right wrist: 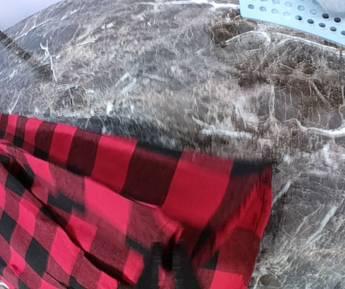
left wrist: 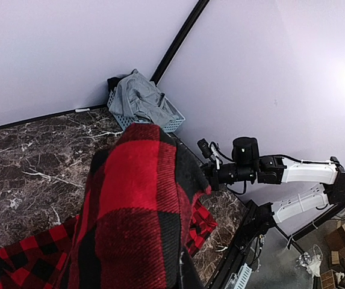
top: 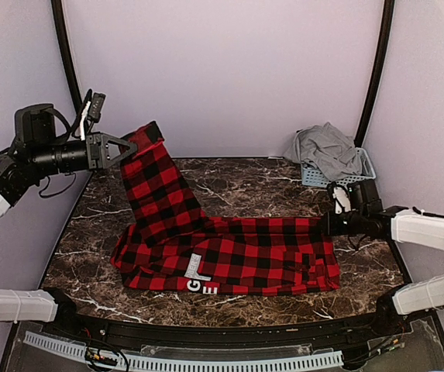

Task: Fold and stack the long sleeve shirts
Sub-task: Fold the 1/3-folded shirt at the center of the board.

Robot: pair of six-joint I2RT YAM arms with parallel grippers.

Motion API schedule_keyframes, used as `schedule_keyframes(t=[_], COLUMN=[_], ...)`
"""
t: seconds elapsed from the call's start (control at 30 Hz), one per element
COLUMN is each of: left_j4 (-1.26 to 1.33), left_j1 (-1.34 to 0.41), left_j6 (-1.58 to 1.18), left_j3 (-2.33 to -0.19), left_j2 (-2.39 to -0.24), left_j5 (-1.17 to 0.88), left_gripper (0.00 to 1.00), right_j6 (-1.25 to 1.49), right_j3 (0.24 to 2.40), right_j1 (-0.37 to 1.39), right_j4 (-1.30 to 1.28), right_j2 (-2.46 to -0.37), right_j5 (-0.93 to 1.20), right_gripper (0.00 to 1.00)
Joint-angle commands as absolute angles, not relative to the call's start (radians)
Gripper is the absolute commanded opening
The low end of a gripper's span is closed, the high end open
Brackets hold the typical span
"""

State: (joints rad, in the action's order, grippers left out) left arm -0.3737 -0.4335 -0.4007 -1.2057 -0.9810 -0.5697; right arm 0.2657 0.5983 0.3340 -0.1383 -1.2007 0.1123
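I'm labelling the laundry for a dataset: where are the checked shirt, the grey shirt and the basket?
checked shirt (top: 245,252), top view, on its flat body on the table.
grey shirt (top: 328,149), top view, on the crumpled cloth heaped in the basket.
basket (top: 320,177), top view, on its slatted front wall.

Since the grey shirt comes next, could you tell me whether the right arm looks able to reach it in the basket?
Probably yes: the grey shirt sits atop the basket just beyond the right gripper, only bare table between. The gripper must first release the checked shirt.
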Motion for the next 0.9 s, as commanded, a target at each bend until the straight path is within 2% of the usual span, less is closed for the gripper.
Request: schedule_keyframes(t=[0.0,0.17,0.3,0.63,0.87], left_j4=[-0.405,-0.385,-0.378,-0.371,-0.306], left_j1=[-0.428,-0.428,-0.428,-0.428,-0.428], left_j6=[-0.373,-0.367,-0.36,-0.352,-0.377], left_j3=[-1.216,-1.175,-1.139,-1.116,-1.15], left_j2=[-0.984,-0.973,-0.964,-0.956,-0.997], left_j5=[-0.571,-0.602,-0.616,-0.597,-0.678], left_gripper=[0.0,0.0,0.0,0.0,0.0], right_j6=[0.338,0.376,0.383,0.359,0.37], right_j3=[0.507,0.497,0.532,0.726,0.697], right_j1=[0.348,0.365,0.379,0.47,0.522], right_j4=[-0.084,-0.124,-0.119,-0.07,-0.052], right_j2=[-1.149,-1.095,-1.096,-1.423,-1.546], right_j5=[0.098,0.071,0.089,0.108,0.11], right_gripper=[0.18,0.4,0.45,0.41,0.37])
